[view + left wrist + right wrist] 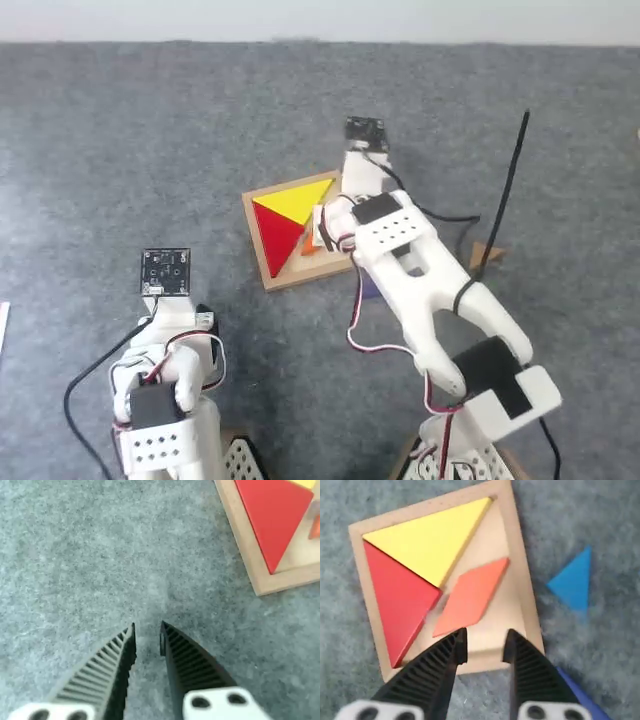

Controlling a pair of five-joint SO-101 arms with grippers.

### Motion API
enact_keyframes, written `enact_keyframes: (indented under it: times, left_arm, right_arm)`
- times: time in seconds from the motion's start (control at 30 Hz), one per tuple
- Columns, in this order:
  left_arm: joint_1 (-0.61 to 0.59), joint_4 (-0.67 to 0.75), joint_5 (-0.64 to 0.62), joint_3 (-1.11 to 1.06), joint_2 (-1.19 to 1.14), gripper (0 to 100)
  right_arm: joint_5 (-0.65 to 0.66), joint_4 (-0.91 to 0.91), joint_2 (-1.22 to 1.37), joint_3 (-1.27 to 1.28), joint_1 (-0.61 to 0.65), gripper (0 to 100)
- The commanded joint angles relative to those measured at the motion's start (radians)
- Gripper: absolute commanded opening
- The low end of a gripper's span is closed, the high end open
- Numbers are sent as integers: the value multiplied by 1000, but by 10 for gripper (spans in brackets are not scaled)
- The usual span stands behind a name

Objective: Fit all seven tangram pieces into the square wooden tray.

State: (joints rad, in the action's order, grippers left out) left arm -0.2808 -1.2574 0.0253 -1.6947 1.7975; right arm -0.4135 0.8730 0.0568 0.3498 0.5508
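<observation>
The wooden tray point(521, 555) holds three pieces: one yellow triangle point(430, 540), one red triangle point(397, 600) and one orange parallelogram point(470, 597). One blue triangle point(572, 582) lies on the carpet point(600, 525) near the tray. Both grippers are empty: the right gripper point(485, 642) is half-spread over the tray's edge, and the left gripper point(147, 635) is narrowly parted over carpet.

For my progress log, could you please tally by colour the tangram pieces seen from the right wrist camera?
yellow triangle: 1
red triangle: 1
orange parallelogram: 1
light blue triangle: 1
dark blue piece: 1
Total: 5
</observation>
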Motion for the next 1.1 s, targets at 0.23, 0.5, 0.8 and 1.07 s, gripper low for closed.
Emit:
enact_keyframes:
  times: [0.23, 0.5, 0.8, 1.07]
  left_arm:
    - [3, -3, 0, 12, 18, 81]
    - [3, -3, 0, 12, 18, 81]
    - [3, -3, 0, 12, 18, 81]
    - [3, -3, 0, 12, 18, 81]
  right_arm:
    - [284, 165, 5, -160, 88, 51]
    - [305, 197, 7, -141, -25, 51]
    - [299, 47, 120, -44, 21, 50]
    - [305, 39, 176, -48, 30, 50]
